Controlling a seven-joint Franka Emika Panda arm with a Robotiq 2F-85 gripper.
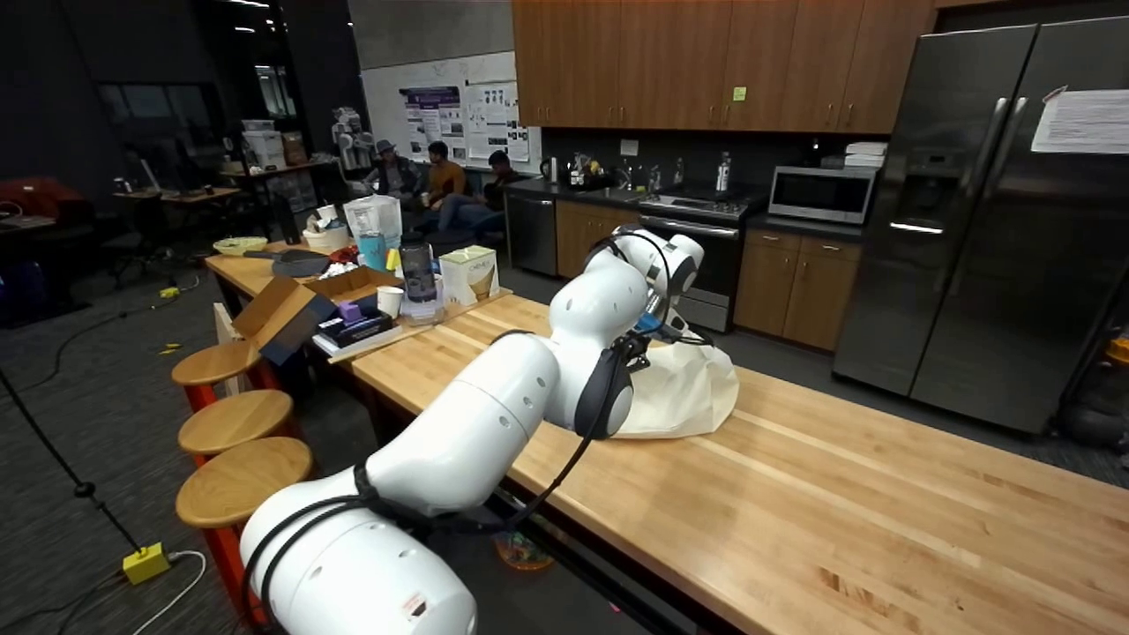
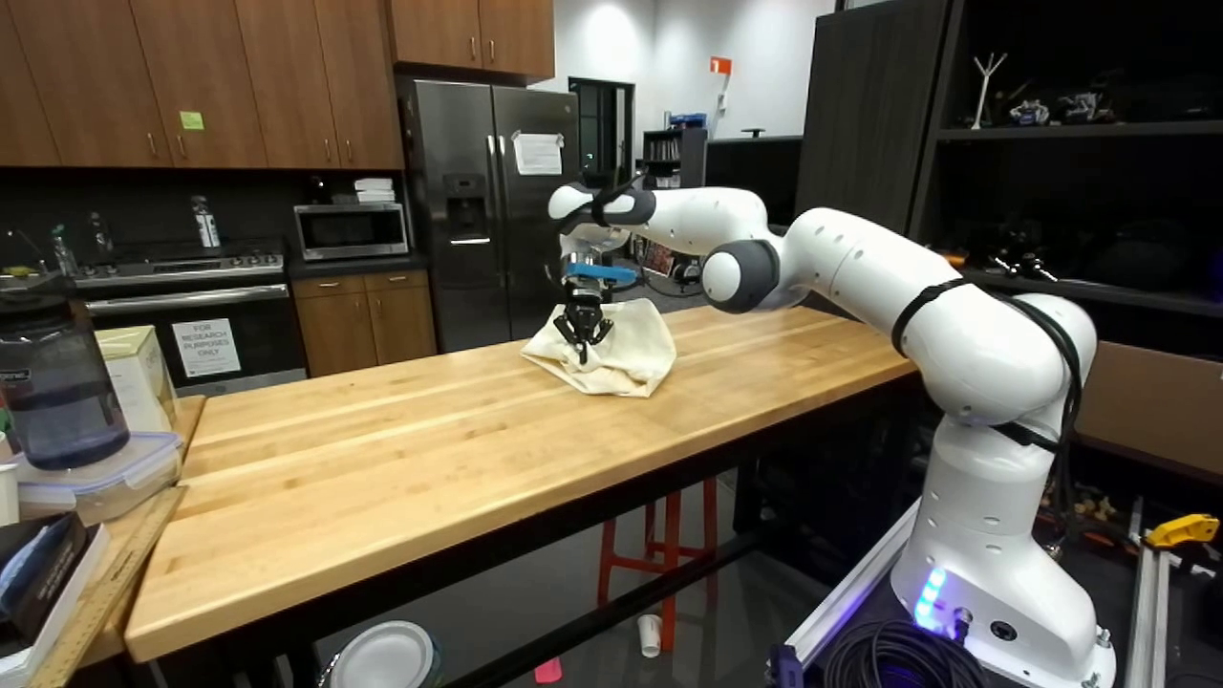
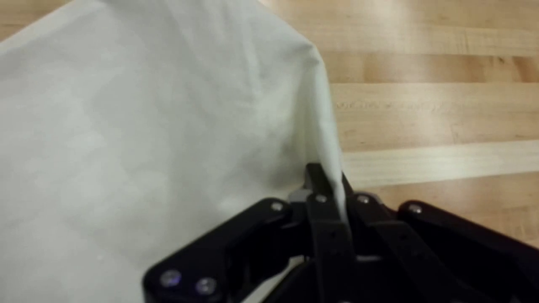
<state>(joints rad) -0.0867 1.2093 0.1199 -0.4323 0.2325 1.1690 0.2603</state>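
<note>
Above the table (image 2: 382, 468), our gripper (image 3: 332, 181) pinches cloth (image 3: 139, 139), fully closed. A thin pinch could slip if we tug.

“FOR RESEARCH PURPOSES” and “CHEMEX”
White paper sheet (image 2: 205, 347) on black oven door (image 2: 266, 336); pale rectangular cardboard box (image 1: 467, 277).

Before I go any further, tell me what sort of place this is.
Probably a kitchen area in a research lab or similar workplace: it has a large refrigerator and an oven, and a sheet on the oven bears the words "For research purposes".
</note>
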